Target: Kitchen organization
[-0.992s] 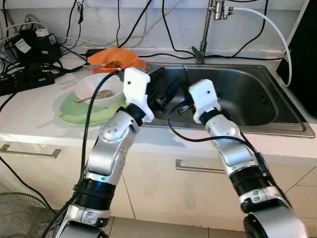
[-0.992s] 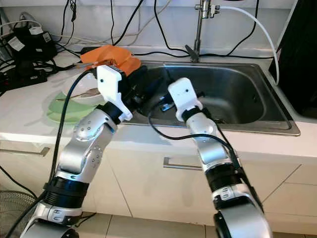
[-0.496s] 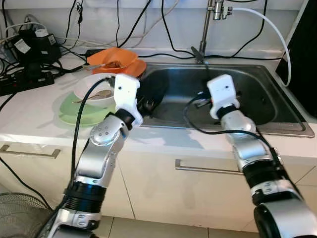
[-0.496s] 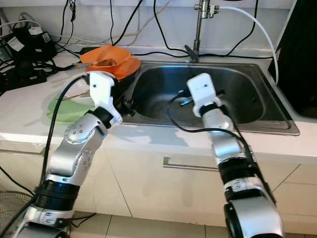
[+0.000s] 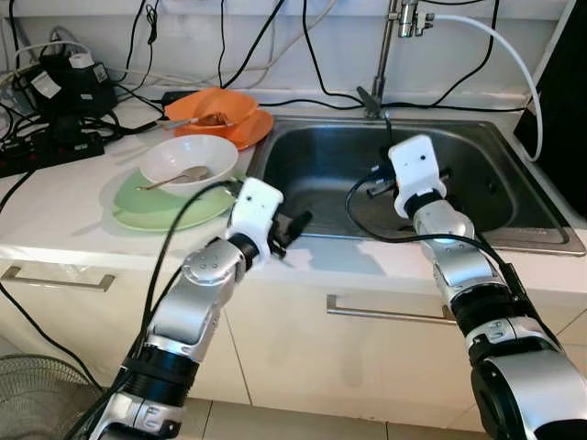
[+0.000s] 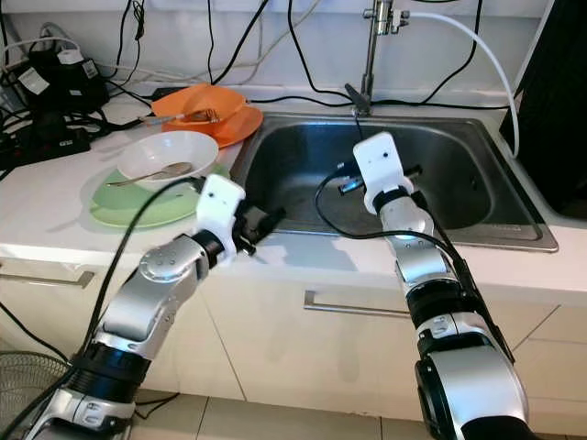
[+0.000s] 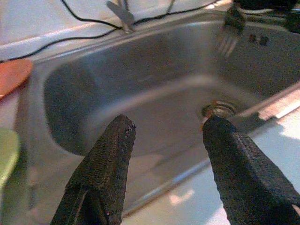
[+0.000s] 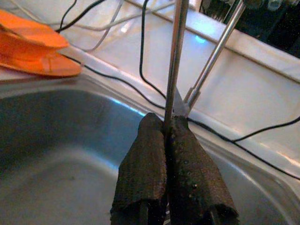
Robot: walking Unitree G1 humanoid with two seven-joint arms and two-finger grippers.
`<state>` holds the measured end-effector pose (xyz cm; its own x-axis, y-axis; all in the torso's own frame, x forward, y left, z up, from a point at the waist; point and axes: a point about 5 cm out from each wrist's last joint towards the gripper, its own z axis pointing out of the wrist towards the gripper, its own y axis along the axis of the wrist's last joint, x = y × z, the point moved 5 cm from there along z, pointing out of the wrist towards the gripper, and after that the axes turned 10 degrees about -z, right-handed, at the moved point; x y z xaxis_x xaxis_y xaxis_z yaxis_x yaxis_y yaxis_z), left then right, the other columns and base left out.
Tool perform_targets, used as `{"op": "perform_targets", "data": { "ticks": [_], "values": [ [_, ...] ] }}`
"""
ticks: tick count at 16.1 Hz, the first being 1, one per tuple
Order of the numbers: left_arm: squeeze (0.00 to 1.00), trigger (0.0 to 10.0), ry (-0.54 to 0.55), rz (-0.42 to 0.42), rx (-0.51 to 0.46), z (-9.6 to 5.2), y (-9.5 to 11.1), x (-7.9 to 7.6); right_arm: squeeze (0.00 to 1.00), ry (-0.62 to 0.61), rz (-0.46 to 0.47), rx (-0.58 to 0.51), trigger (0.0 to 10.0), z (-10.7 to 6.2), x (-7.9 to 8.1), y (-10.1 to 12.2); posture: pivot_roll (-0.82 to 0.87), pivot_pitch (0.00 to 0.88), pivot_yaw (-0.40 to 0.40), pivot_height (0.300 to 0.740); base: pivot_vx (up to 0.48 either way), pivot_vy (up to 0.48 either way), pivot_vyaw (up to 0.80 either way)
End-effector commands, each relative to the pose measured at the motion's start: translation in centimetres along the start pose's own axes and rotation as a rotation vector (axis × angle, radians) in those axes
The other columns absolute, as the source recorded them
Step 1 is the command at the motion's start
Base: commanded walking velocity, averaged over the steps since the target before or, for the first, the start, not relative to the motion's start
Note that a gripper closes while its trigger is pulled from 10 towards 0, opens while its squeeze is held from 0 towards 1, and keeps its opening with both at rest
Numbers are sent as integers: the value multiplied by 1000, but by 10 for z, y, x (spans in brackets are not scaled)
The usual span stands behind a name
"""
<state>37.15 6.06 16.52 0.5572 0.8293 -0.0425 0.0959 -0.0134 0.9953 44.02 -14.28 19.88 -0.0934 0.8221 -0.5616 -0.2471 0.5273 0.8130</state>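
Right gripper [image 8: 169, 140] is clamping a fork [image 7: 229, 36] by its thin metal handle above the sink [image 5: 477, 197], handle running upright across the fingers, tines pointing down toward the basin. Left gripper [image 7: 165, 154] is hovering with fingers spread and nothing between them at the sink's front edge, just beside the worktop [image 5: 55, 206]. The right arm is the nearer one for lowering the fork.

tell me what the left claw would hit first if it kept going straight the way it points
Probably the sink: the open left claw points over the near rim into the basin, toward the floor near the drain. Depth is unclear, so the exact contact spot is uncertain.
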Motion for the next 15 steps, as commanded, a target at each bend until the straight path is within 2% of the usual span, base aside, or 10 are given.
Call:
{"op": "perform_targets", "data": {
  "ticks": [1, 6, 9, 11, 15],
  "values": [
    [0, 10000, -35, 8, 27, -1, -3, -7, 0, 22, -13, -30, 10000, 5, 5, 10, 21, 0, 58, 740, 0, 0, 0],
    [0, 10000, -73, 11, 117, -4, -21, -15, 0, 81, -17, -8, 10000, 4, 24, 1, 20, 0, 61, 740, 0, 0, 0],
    [0, 10000, -135, 9, 166, -5, -30, -30, 0, 123, -14, -7, 10000, 2, 40, 0, 18, 0, 60, 740, 0, 0, 0],
    [0, 10000, -154, 6, 174, -5, -32, -36, 0, 143, -14, -10, 10000, 1, 47, -1, 21, 0, 59, 740, 0, 0, 0],
    [0, 10000, -144, 5, 160, -5, -29, -36, 0, 151, -12, -11, 10000, 1, 50, -1, 23, 0, 57, 740, 0, 0, 0]
  ]
}}
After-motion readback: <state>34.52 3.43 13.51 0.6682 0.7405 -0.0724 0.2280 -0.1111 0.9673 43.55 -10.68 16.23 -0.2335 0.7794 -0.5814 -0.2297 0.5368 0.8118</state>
